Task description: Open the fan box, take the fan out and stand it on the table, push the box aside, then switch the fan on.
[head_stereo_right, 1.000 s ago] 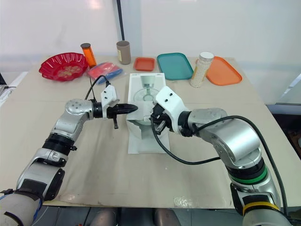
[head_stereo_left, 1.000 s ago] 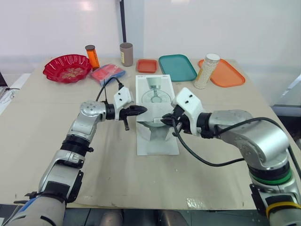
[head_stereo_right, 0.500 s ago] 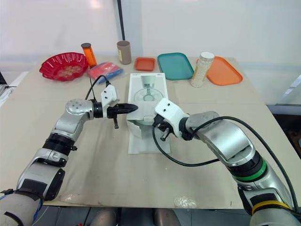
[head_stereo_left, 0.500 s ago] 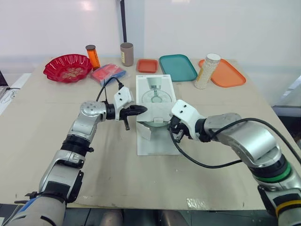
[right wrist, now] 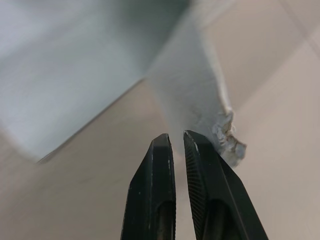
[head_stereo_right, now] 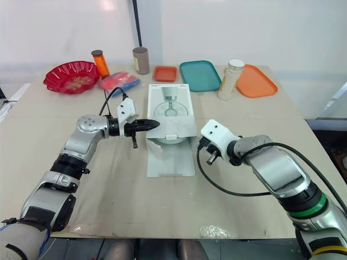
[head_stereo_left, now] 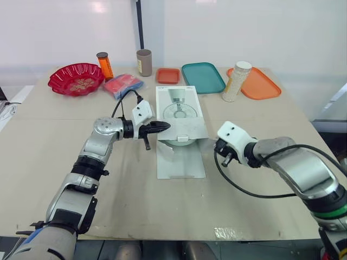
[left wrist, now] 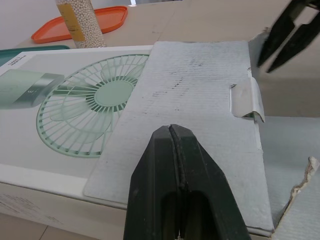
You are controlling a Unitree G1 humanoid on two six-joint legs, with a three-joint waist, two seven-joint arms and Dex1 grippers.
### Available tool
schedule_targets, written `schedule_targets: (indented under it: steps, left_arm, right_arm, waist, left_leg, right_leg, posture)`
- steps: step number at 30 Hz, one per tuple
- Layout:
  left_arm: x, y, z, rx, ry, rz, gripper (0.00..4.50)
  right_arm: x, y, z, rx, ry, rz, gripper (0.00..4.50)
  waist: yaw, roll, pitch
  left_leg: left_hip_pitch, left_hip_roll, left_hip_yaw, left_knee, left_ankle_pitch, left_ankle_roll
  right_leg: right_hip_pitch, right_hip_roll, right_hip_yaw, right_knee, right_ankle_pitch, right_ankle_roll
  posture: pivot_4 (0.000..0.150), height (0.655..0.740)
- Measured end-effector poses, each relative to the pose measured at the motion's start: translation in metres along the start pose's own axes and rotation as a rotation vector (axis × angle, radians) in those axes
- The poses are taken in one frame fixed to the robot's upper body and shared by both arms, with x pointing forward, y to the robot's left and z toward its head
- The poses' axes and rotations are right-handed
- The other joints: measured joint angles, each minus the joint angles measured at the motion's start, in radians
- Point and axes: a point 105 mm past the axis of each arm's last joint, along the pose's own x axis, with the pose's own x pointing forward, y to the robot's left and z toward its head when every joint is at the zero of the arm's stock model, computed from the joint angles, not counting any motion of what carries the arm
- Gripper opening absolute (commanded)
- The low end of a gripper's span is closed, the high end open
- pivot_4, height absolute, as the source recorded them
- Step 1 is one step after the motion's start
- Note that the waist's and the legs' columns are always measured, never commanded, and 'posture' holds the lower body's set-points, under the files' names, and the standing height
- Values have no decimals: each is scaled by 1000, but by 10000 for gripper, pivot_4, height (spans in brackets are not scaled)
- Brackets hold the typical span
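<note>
Left claw (head_stereo_left: 158, 127): fingers (left wrist: 192, 165) pressed together, nothing between them. The tip lies at the box's (head_stereo_left: 179, 103) left edge, over the grey upper flap (left wrist: 200, 115), which is folded back across the printed top. Contact between tip and flap cannot be confirmed.

Right claw (right wrist: 174, 136): narrow, only a thin gap between the fingers, holding nothing. It sits low over the worktop (head_stereo_left: 135, 200), clear of the box. A torn flap corner (right wrist: 227, 142) lies just ahead of its tips.

The box lies flat between the two claws, its near end open. The lower flap (head_stereo_left: 181, 162) is spread on the worktop beyond the open end, between the claws. A rounded grey-green form, the fan (head_stereo_left: 174, 142), shows in the opening under the folded flap, just right of the left claw's tip.

Well beyond both claws, along the far edge: a red bowl (head_stereo_left: 76, 78), an orange bottle (head_stereo_left: 103, 65), a red and blue packet (head_stereo_left: 123, 84), a brown cup (head_stereo_left: 144, 62), a small orange tray (head_stereo_left: 168, 75), a teal tray (head_stereo_left: 203, 77), a jar of beads (head_stereo_left: 236, 81) and a larger orange tray (head_stereo_left: 260, 85).
</note>
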Motion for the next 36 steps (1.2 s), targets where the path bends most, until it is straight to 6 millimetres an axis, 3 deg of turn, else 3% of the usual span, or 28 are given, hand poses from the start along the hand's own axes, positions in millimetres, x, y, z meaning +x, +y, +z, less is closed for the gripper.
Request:
schedule_targets:
  steps: [5, 11, 21, 24, 28, 36]
  left_arm:
    - [0, 0, 0, -2, -3, 0, 0]
    - [-1, 0, 0, -1, -2, 3, 0]
    - [-3, 1, 0, -5, 1, 8, 0]
    - [-2, 1, 0, -4, 0, 7, 0]
    - [-2, 1, 0, 0, 0, 6, 0]
    - [-2, 1, 0, 3, 0, 6, 0]
  right_arm:
    - [6, -7, 5, -3, -19, -44, 4228]
    - [21, 1, 29, 59, -120, -34, 4228]
    - [25, 7, 32, 103, -131, -12, 4228]
    - [23, 5, 30, 97, -126, -5, 4228]
    - [9, 3, 9, 38, -68, 34, 4228]
    - [-5, 28, 35, 16, -164, 193, 4228]
  waist:
    - [1, 0, 0]
    - [0, 0, 0]
    - [-1, 0, 0]
    - [0, 0, 0]
    - [1, 0, 0]
    - [0, 0, 0]
  left_leg:
    - [-1, 0, 0, 0, 0, 0]
    - [-1, 0, 0, 0, 0, 0]
    - [-1, 0, 0, 0, 0, 0]
    - [-1, 0, 0, 0, 0, 0]
    - [-1, 0, 0, 0, 0, 0]
    - [-1, 0, 0, 0, 0, 0]
  right_leg:
    - [0, -1, 0, -1, 0, 0]
    - [0, 0, 0, 0, 0, 0]
    - [-1, 0, 0, 0, 0, 0]
    - [-1, 0, 0, 0, 0, 0]
    - [0, -1, 0, 0, 0, 0]
    - [0, 0, 0, 0, 0, 0]
  posture:
    - [1500, 7400]
    - [1500, 7400]
    - [1500, 7400]
    - [1500, 7400]
    - [1500, 7400]
    - [1500, 7400]
